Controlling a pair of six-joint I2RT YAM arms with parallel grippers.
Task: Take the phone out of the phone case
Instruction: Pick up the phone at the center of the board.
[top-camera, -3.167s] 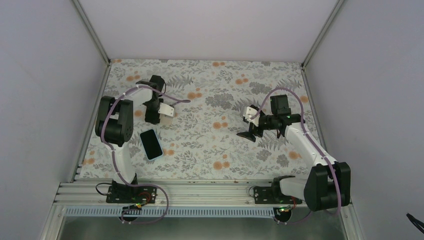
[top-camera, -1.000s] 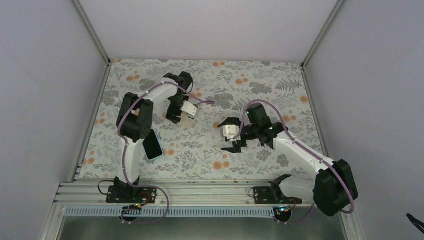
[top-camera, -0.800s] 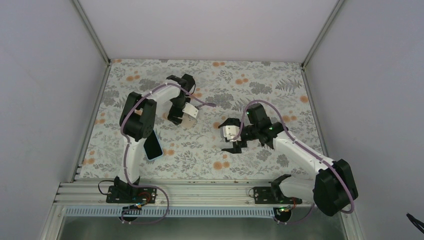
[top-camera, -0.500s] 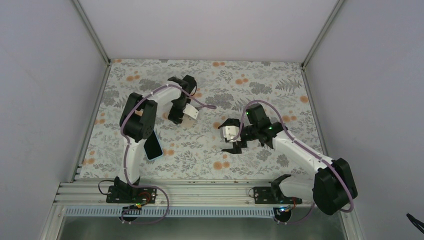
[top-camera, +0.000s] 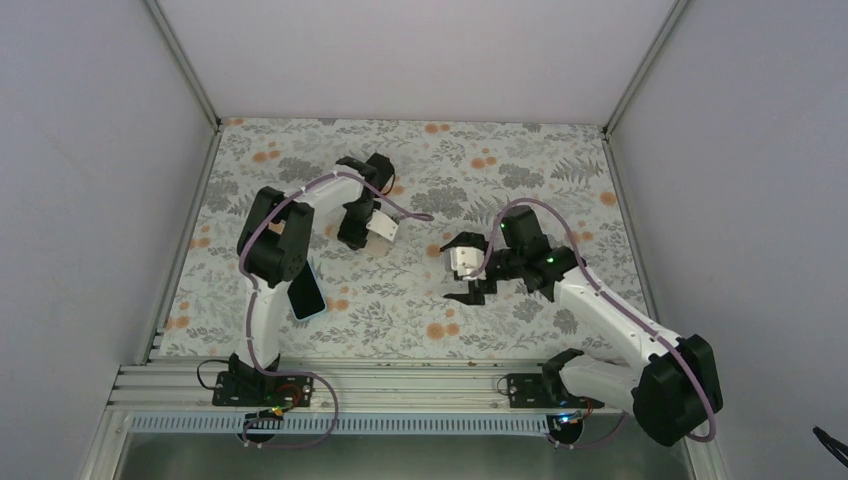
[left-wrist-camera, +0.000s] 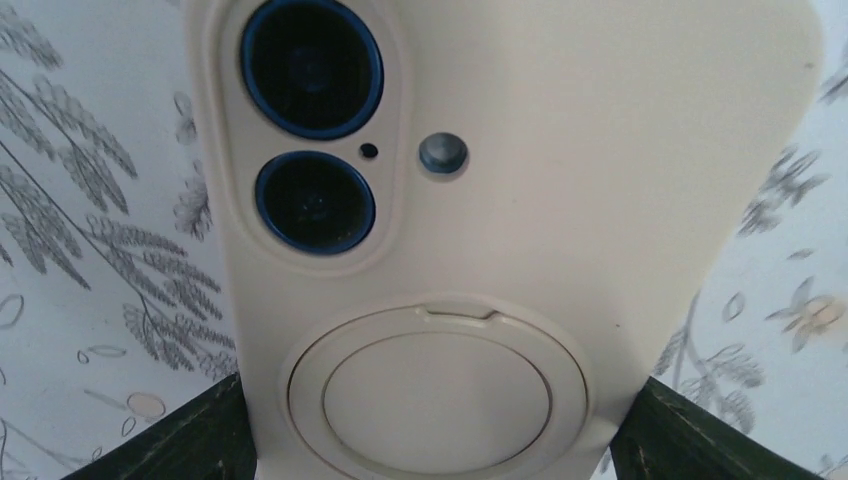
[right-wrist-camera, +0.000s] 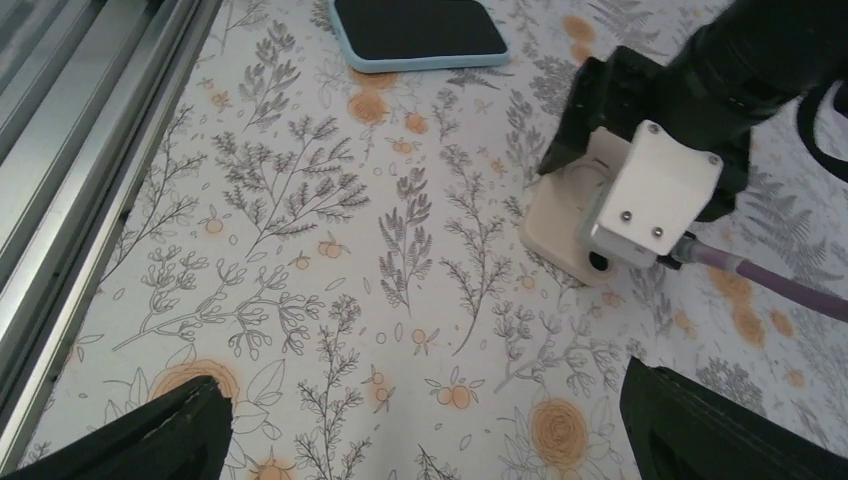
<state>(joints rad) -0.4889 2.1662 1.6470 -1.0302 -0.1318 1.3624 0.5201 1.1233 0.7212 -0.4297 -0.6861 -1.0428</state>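
One phone case (left-wrist-camera: 560, 200), pale beige shell with round ring plate and two dark-blue-ringed lenses in its cut-out, lower end cut off from view, lying on the table (top-camera: 400, 320), clamped between the left end effector (left-wrist-camera: 430, 445) fingers; phone (right-wrist-camera: 420, 28), black-faced, light-blue-edged, lying flat apart, partly arm-hidden; right end effector (top-camera: 462, 272) wide open, empty.

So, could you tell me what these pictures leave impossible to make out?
The front of the phone case: faces away; the left wrist view shows only its back.
The phone: cut off by the right wrist view's top edge; partly under the left arm from above.
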